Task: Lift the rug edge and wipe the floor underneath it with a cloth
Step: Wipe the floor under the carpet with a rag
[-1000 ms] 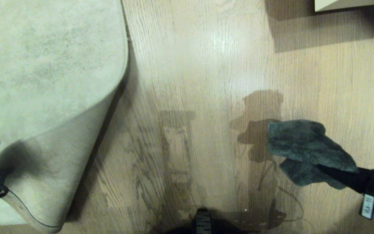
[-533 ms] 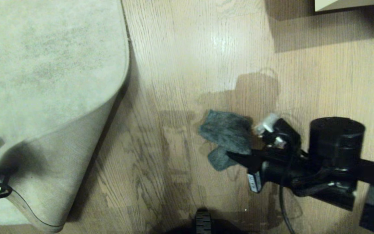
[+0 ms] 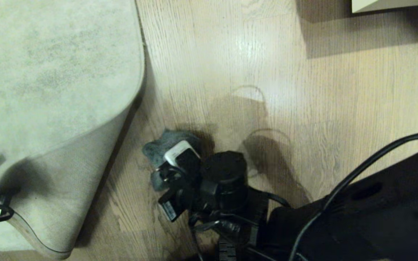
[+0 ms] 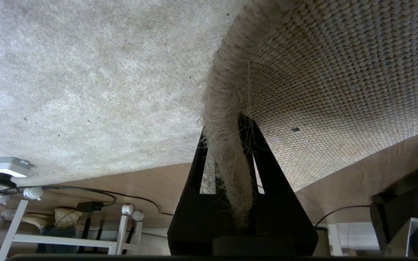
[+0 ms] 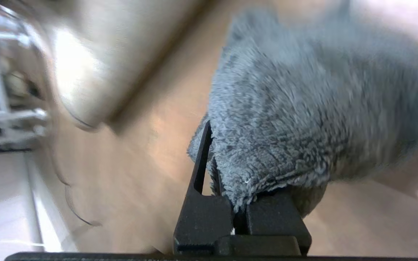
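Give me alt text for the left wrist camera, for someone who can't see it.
The left gripper is shut on the rug edge, holding it lifted so the woven backing faces the camera. The floor shows beneath, with white furniture legs beyond.

White rack legs [image 4: 20, 232] beside black cable [image 4: 85, 190].

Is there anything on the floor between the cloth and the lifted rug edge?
Nothing visible. The right gripper holds the cloth, and only bare floor lies between it and the rug edge that the left gripper holds up.
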Available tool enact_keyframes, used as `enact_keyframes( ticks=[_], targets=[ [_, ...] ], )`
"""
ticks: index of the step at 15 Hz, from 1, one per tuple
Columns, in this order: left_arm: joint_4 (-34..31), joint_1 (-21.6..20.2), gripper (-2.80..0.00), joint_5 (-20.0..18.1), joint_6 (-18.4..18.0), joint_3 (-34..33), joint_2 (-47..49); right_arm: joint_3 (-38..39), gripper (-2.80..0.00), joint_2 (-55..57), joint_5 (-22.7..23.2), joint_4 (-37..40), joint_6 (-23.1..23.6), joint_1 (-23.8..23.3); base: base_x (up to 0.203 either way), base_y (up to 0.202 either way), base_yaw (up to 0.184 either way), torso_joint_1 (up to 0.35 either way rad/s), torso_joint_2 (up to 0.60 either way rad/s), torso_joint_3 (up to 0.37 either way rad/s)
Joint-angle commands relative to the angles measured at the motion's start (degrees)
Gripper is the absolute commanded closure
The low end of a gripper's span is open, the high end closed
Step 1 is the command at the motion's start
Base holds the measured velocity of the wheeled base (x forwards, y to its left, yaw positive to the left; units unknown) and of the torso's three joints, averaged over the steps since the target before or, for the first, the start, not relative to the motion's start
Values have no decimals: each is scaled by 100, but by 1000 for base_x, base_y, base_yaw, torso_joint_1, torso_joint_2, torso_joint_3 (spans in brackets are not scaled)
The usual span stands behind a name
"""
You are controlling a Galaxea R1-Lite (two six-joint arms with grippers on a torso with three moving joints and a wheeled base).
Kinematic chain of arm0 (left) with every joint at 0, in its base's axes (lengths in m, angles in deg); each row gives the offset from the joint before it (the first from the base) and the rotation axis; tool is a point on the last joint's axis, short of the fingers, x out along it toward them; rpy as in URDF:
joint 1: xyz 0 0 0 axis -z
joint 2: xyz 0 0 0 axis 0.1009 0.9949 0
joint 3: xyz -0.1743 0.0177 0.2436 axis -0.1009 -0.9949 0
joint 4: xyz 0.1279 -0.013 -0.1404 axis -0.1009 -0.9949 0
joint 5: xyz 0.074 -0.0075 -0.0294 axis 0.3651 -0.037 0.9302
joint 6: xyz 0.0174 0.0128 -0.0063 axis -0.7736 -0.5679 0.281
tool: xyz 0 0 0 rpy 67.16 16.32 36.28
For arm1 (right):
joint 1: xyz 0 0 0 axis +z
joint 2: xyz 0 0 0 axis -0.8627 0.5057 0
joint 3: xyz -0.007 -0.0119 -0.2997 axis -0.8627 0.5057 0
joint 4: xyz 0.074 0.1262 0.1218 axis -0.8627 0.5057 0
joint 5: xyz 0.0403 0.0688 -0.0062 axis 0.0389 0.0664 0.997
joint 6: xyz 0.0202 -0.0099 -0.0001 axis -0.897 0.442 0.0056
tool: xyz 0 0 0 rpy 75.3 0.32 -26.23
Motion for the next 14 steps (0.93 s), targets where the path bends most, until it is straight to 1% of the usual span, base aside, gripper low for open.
enact_keyframes(
  ticks=[1,3,6,7,14],
  targets=[
    [11,-2,0,-13,-21,0,-56,-540,0,748,-170,-37,-180,435,0,0,0,0,0,0],
    [11,-5,0,-13,-21,0,-83,-896,0,1049,-318,-47,-223,612,0,0,0,0,0,0],
    [11,-2,0,-5,-12,0,-100,-1541,0,1593,-687,-50,-210,738,0,0,0,0,0,0],
    [11,-2,0,-5,-12,-4,-104,-1721,0,1747,-745,-50,-197,761,0,0,0,0,0,0],
    [20,-4,0,-4,-12,-162,-232,-2978,0,2860,-796,-368,-51,771,0,0,0,0,0,0]
  ],
)
